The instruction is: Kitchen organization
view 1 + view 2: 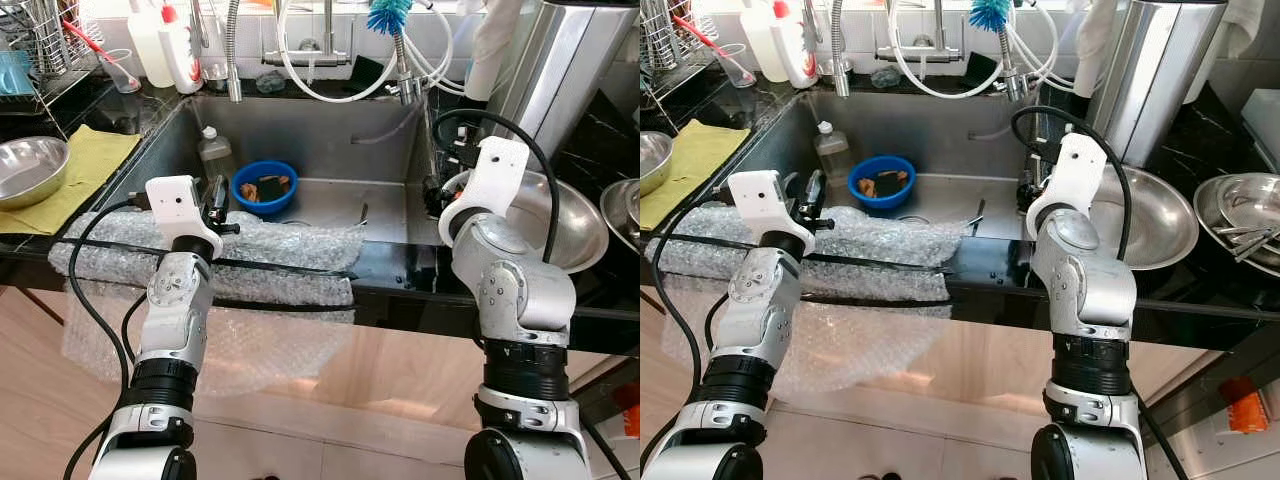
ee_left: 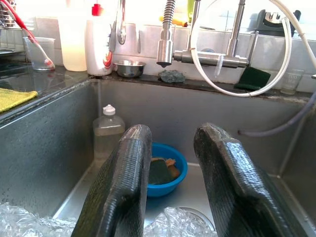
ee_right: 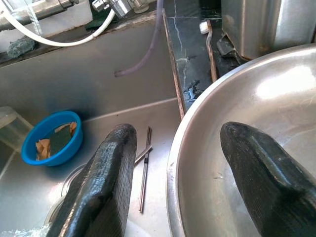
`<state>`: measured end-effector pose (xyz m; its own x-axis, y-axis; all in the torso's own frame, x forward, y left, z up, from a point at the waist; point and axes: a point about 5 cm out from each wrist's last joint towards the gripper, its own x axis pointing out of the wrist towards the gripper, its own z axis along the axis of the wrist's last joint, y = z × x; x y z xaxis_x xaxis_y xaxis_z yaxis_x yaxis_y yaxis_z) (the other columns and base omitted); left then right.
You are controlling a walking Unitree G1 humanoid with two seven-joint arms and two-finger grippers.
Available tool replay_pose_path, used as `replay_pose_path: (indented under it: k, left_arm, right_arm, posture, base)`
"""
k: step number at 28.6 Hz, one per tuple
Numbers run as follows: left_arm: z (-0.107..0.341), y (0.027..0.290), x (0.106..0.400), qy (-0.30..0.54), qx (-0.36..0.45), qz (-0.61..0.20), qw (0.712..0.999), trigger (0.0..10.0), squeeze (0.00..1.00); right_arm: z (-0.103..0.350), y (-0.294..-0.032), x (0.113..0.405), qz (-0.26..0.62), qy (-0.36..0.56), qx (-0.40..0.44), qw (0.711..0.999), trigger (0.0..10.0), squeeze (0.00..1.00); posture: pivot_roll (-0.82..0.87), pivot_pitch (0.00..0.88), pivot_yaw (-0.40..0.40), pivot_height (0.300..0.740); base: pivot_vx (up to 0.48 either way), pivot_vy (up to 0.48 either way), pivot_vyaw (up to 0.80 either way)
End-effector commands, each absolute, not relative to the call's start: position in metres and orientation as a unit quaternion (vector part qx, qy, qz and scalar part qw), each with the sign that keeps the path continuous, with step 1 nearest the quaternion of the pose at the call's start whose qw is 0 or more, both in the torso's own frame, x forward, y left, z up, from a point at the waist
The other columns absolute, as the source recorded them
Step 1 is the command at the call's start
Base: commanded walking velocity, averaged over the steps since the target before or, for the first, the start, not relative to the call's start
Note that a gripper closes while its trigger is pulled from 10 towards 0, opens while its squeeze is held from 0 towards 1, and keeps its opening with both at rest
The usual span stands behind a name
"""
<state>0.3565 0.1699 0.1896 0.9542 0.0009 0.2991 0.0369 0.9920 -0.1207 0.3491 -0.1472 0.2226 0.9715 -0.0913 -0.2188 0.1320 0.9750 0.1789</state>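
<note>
The right gripper (image 3: 173, 182) hangs with its two black fingers spread apart astride the near rim of a large steel bowl (image 3: 256, 98), one finger inside the bowl, the other over the sink (image 1: 330, 140); whether either finger touches the rim is hard to tell. The bowl sits on the dark counter (image 1: 1210, 290) at the sink's right edge, below a tall steel canister (image 1: 1150, 70). Two thin metal sticks (image 3: 143, 168), possibly chopsticks, lie on the sink floor just beside it.

The left gripper (image 2: 170, 173) also has its fingers parted, holding nothing, poised over a sheet of bubble wrap (image 1: 270, 245) draped across the sink's front edge. Beyond it, one blue bowl (image 1: 265, 187) holding scraps and a dark sponge rests on the sink floor near the left wall, with one clear bottle (image 1: 213, 152) standing beside it. At the far right edge of the counter sits a second steel bowl (image 1: 1240, 205) with utensils; a third (image 1: 30, 170) rests on a yellow cloth (image 1: 85, 170) at the left.
</note>
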Motion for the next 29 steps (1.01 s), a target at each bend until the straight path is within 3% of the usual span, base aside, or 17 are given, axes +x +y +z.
replay_pose_path:
  k: [1,29]
  left_arm:
    - [0.19,0.171,0.357,-0.148,-0.066,-0.01,0.987,10.0,0.0]
    - [0.19,0.171,0.357,-0.145,-0.063,-0.011,0.987,10.0,0.0]
  right_arm:
    - [0.224,-0.143,0.35,-0.049,0.112,0.106,0.987,10.0,0.0]
    - [0.224,-0.126,0.354,-0.014,0.119,0.135,0.984,10.0,0.0]
  posture:
    - [-0.1,0.101,0.055,0.74]
    - [-0.09,0.1,0.053,0.74]
  base:
    - [0.0,0.0,0.0]
    - [0.0,0.0,0.0]
